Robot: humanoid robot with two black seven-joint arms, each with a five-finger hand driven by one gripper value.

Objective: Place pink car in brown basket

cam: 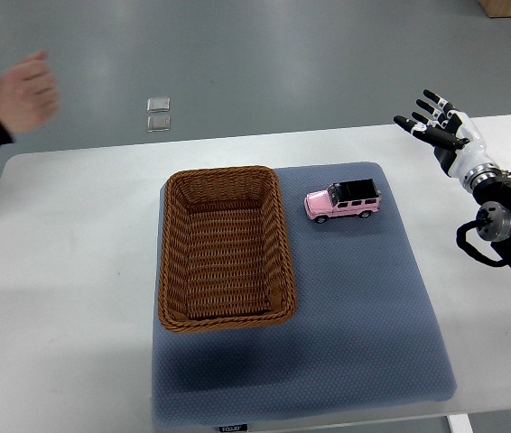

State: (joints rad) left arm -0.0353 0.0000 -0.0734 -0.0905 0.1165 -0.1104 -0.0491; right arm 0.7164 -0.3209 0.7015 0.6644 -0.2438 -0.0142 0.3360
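Your right hand is at the far right of the table, raised over the white table top near its back edge. Its arm comes in from the right edge of the picture, and you can see the black wrist joint and cables just behind the hand. You can see that the fingers are spread and stretched out, pointing to the upper left, and they hold nothing. The hand is well apart from the toy.

You find the pink car on the blue-grey mat, on its wheels, with a black roof. Its long side runs left to right, a little tilted. It is just beside the right rim of the brown basket, near the far right corner of the basket, but you can see a narrow strip of mat between them, so they do not touch. The car is outside the basket.

The basket is woven, rectangular, and lies on the left part of the mat with its long side going away from you. Nothing is inside it.

At the upper left edge you see a person's hand with a dark sleeve, a little blurred, held above the floor beyond the table corner. On the grey floor behind the table are two small square plates, one just behind the other.
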